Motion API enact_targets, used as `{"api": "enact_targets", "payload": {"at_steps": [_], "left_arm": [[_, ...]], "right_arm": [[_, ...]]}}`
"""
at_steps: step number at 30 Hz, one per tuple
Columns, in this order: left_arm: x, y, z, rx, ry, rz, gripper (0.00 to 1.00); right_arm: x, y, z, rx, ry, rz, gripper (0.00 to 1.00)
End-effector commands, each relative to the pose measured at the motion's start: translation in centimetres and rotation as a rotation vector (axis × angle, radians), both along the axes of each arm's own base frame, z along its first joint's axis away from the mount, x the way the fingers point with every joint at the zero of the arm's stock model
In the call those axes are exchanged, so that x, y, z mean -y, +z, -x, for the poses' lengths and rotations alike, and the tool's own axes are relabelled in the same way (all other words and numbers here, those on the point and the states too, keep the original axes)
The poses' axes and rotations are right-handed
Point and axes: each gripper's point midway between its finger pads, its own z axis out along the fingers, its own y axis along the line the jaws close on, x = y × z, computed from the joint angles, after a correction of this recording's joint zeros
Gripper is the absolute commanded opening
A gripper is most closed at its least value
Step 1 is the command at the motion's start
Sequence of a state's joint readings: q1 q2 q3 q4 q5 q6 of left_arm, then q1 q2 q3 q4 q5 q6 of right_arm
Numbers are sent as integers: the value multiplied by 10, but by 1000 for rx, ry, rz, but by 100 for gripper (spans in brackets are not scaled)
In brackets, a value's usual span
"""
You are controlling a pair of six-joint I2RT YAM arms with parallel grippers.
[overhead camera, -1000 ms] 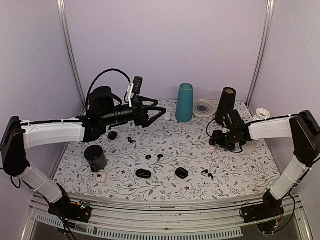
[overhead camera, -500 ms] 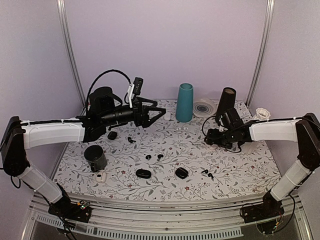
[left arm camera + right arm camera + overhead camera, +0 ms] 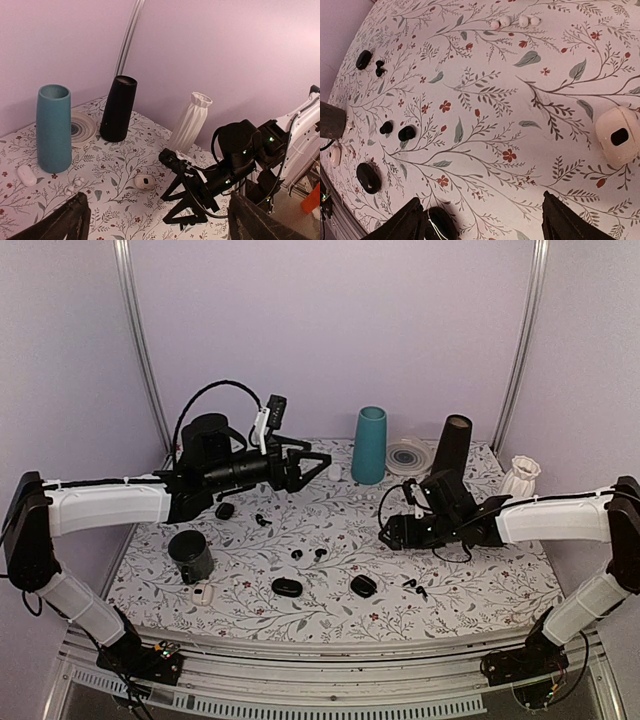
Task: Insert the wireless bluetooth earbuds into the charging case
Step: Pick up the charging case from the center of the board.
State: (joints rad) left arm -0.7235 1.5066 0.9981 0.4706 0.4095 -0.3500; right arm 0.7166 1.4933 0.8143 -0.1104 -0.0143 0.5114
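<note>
While both hang open and empty, the left end effector [image 3: 315, 472] is left of the teal vase [image 3: 369, 445]; the right end effector [image 3: 388, 537] is in front of it; black earbuds [image 3: 297, 554] lie front-left.

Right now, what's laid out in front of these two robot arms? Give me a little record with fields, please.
Left gripper: open, empty, raised high
Right gripper: open, empty, hanging low
Black earbuds: loose pair in the middle, not in any case
Black cases: three, two near the front edge and one farther back at the left
Vases: teal vase, black vase, white vase, upright at the back
</note>
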Motion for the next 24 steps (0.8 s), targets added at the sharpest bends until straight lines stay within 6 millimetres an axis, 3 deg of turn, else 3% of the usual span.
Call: {"api": "enact_targets", "payload": {"at_steps": [1,11,24], "left_arm": [[-8,-1,-18,-31,61,1,96],[-12,-5,-23,-55,83,5,96],[-15,-9,-24,-69,87,3,96]], "right_arm": [[-20,0,22,25,99,-18,81],[-50,-25,64,39,321,85,77],[-70,-65,83,36,454,303,66]]}}
